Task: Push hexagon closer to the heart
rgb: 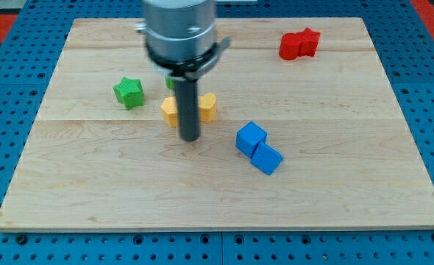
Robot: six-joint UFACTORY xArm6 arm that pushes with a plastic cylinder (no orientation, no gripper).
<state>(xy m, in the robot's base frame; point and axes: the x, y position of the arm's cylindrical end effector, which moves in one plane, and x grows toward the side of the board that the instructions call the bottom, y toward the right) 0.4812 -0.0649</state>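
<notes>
My tip (191, 138) rests on the wooden board (335, 199), left of centre. Just behind the rod, toward the view's top, is yellow block material. One part shows at the rod's left (170, 110) and one at its right (208, 107). The rod hides the middle, so I cannot tell whether this is one block or two, nor the shape. A small green block (170, 83) peeks out left of the rod above the yellow, mostly hidden by the arm. My tip sits close below the yellow parts; contact is not visible.
A green star (129, 92) lies left of the yellow. Two blue cubes (259, 148) touch each other to the right of my tip. A red round block (299, 44) and a red star sit side by side near the top right. A blue pegboard surrounds the board.
</notes>
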